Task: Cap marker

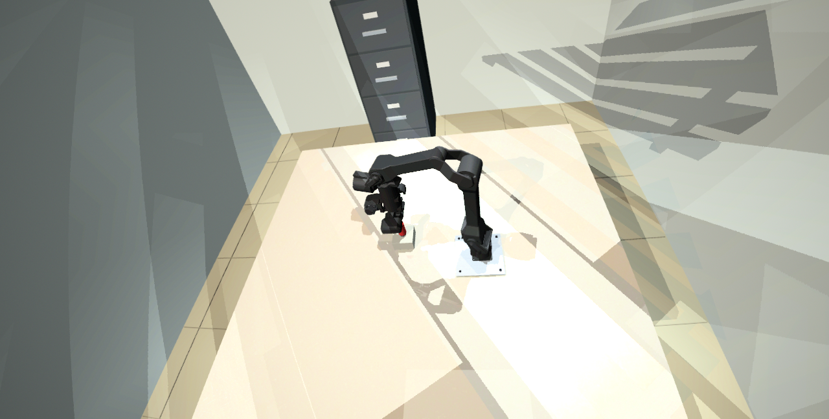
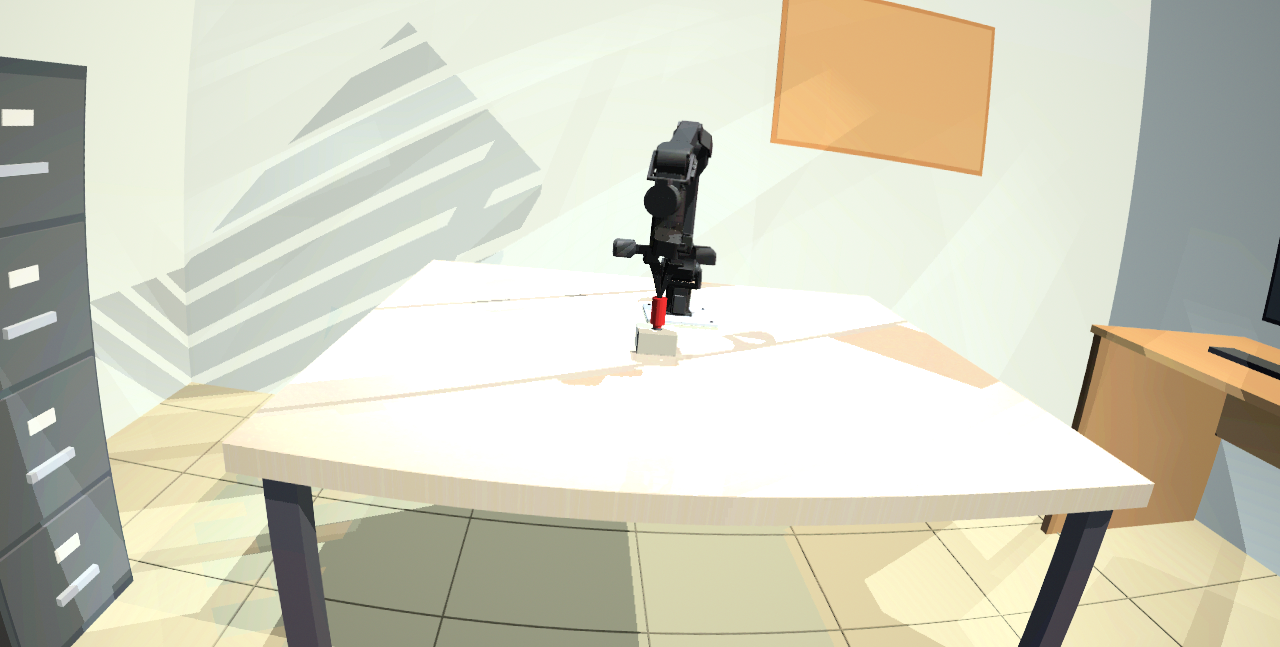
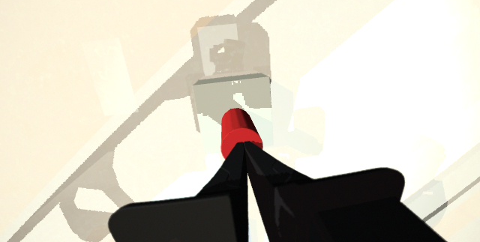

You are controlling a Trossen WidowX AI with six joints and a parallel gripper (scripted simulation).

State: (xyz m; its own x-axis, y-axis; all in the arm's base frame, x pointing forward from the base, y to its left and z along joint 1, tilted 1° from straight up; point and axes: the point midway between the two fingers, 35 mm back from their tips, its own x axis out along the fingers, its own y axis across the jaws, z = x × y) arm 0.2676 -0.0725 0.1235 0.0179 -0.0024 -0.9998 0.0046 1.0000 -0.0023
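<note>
The red cap [image 3: 240,131] stands upright over the holder block [image 2: 656,340] near the middle of the table [image 2: 626,455]; the marker under it is hidden, so how far down the cap sits cannot be told. The gripper [image 3: 245,148] points down directly over the cap, its jaws fully closed, fingers pressed flat together with nothing between them, and their joined tips meet the cap's top. The arm [image 1: 458,175] arches over from its base plate [image 1: 480,263] just beside the block. A filing cabinet [image 1: 385,57] stands behind the table.
</note>
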